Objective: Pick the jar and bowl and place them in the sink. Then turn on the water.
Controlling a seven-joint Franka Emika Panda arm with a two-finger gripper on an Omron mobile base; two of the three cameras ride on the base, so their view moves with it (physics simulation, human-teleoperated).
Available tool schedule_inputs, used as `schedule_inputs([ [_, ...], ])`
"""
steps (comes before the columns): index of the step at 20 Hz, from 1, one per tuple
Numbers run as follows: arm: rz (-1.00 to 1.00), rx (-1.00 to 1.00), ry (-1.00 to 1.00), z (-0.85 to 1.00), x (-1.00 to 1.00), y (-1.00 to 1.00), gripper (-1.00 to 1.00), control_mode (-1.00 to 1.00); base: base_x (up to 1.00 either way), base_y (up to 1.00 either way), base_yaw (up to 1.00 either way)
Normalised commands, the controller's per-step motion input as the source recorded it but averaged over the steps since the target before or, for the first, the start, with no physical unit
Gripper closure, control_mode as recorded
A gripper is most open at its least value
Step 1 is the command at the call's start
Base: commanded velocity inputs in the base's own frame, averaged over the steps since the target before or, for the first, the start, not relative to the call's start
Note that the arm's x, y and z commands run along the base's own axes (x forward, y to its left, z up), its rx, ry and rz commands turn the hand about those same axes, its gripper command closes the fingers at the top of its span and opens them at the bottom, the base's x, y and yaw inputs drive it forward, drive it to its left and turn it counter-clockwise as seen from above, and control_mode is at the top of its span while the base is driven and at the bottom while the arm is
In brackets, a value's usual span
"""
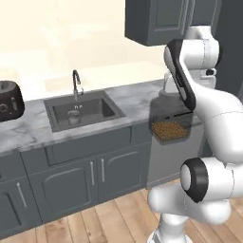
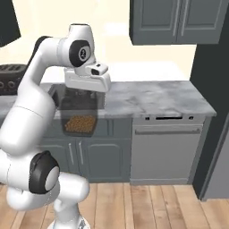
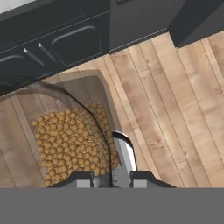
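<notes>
My gripper (image 2: pixel 81 95) is shut on the jar (image 2: pixel 80 113), a clear faceted glass jar with brown granules. The jar (image 1: pixel 171 121) hangs in the air in front of the counter edge, right of the sink (image 1: pixel 58 122), and part of my arm hides its top. In the hand view the jar (image 3: pixel 65 140) lies just ahead of the gripper (image 3: pixel 110 177), over the wooden floor. The sink is a dark recessed basin with a curved tap (image 1: pixel 75 83) at its back edge, and no water falls from the spout. The other vessel is in the sink.
A black toaster (image 1: pixel 9 100) stands on the marble counter (image 2: pixel 152 96) left of the sink. Grey cabinet doors (image 1: pixel 76 180) and a dishwasher front (image 2: pixel 165 147) run below the counter. Wall cabinets (image 1: pixel 161 19) hang above it on the right.
</notes>
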Motion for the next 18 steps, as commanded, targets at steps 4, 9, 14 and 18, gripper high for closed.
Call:
schedule_inputs([
  [4, 0.0, 0.0, 0.0, 0.0, 0.0, 0.0, 1.0, 1.0, 0.92, 0.01, 0.06],
  [9, 0.0, 0.0, 0.0, 0.0, 0.0, 0.0, 1.0, 1.0, 0.96, 0.0, 0.11],
  [14, 0.0, 0.0, 0.0, 0.0, 0.0, 0.0, 1.0, 1.0, 0.82, 0.0, 0.14],
  [18, 0.0, 0.0, 0.0, 0.0, 0.0, 0.0, 1.0, 1.0, 0.76, 0.01, 0.15],
])
